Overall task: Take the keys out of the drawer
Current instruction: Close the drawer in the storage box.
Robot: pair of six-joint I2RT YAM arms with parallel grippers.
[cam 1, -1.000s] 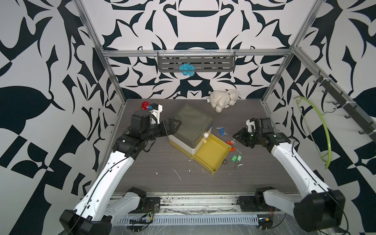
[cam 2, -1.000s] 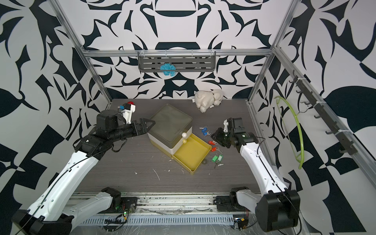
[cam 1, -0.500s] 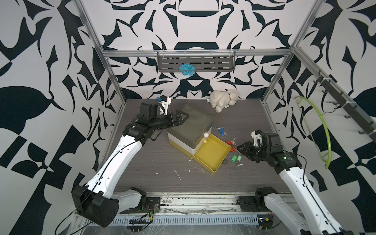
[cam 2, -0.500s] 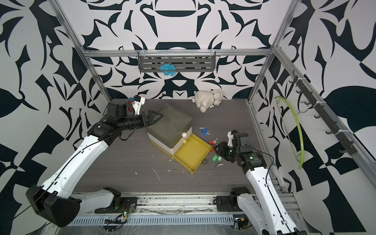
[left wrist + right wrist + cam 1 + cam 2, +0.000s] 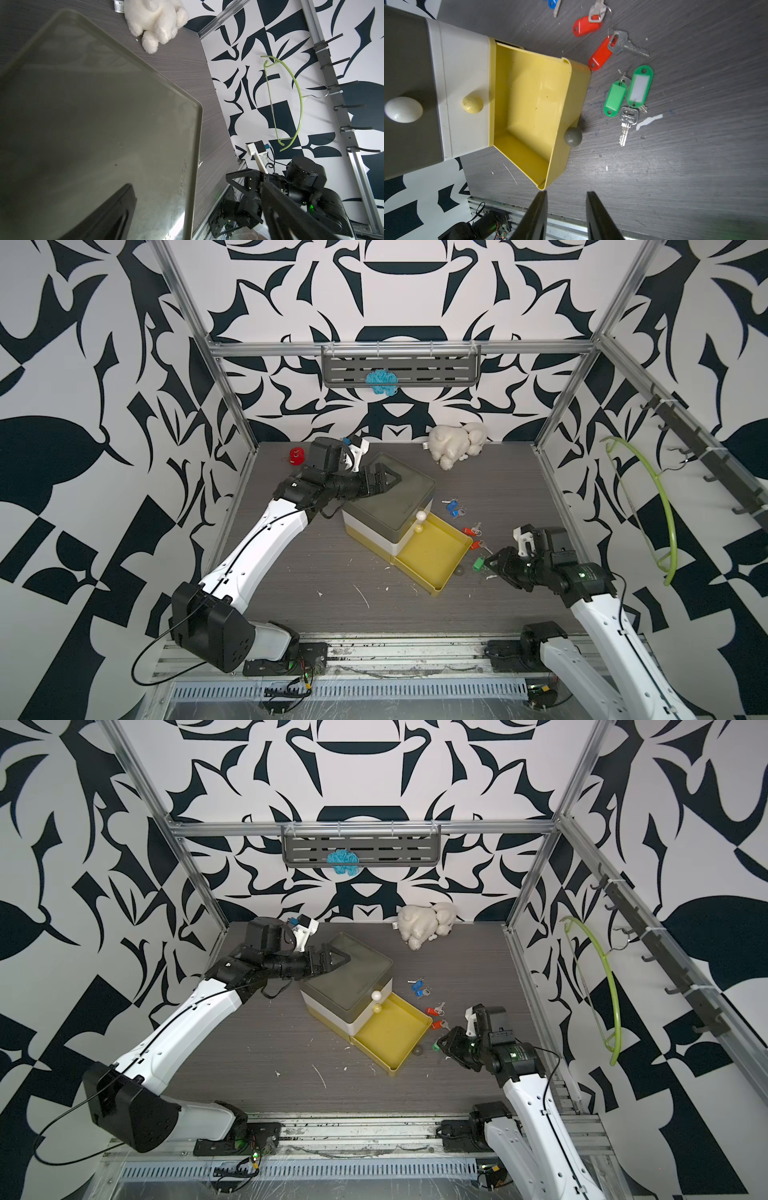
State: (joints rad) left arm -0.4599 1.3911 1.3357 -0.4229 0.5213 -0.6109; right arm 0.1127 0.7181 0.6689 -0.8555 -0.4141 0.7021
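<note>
1. The right pincer (image 5: 566, 194) is hanging low over the table (image 5: 695, 166) near the front corner of the yellow drawer (image 5: 529, 99). Its jaws are standing apart with nothing between them.
2. The left pincer (image 5: 388, 481) is reaching over the top of the small cabinet (image 5: 399, 510) with its fingers spread wide. Whether it is pressing on that top I cannot tell.
3. The drawer is standing pulled out and showing a bare floor. The keys (image 5: 468, 531) are lying on the table beside it. The green-tagged keys (image 5: 629, 91) are lying nearest the right pincer, the red-tagged keys (image 5: 600, 54) just at the drawer's far corner, and the blue-tagged keys (image 5: 452, 506) farther back.
4. By that, the emptying is looking done, though the upper drawers (image 5: 463, 87) are sitting closed and hiding whatever they hold.
5. One risk: the right pincer, travelling low, could end up sweeping the green tags away or catching the drawer's rim and dragging a red tag along.
6. Another risk: the left pincer, pulling away carelessly, could end up shoving the light cabinet onto the keys.
</note>
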